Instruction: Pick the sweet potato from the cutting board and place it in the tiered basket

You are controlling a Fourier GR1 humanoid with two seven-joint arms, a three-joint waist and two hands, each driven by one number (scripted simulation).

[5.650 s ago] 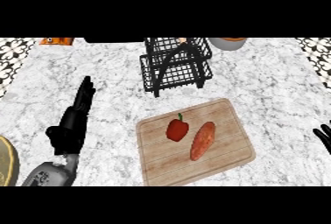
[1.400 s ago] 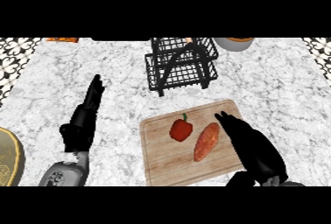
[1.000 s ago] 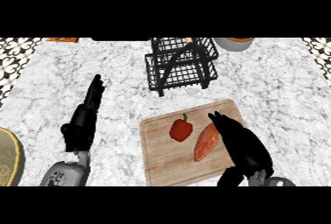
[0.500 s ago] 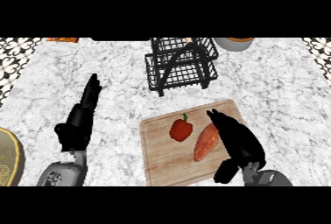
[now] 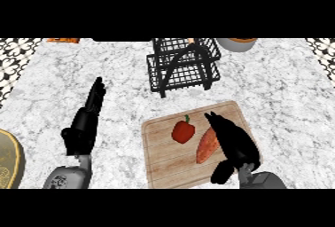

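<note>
An orange sweet potato (image 5: 206, 146) lies on the wooden cutting board (image 5: 163, 153), right of a red bell pepper (image 5: 183, 131). My right hand (image 5: 232, 144) lies along the potato's right side, fingers stretched toward the board's far edge and touching the potato, thumb down near the board's front. The hand is open and not curled round the potato. The black wire tiered basket (image 5: 183, 66) stands behind the board. My left hand (image 5: 85, 119) rests open on the left, fingers pointing away.
A grey pot (image 5: 237, 43) stands behind the basket at the right. A yellowish round plate rim (image 5: 8, 159) shows at the left edge. An orange item (image 5: 63, 40) sits at the far left back. The counter (image 5: 281, 97) is white marble.
My right hand came in from the lower right and settled over the board beside the sweet potato, shifting slightly toward it. The left hand stayed almost still.
</note>
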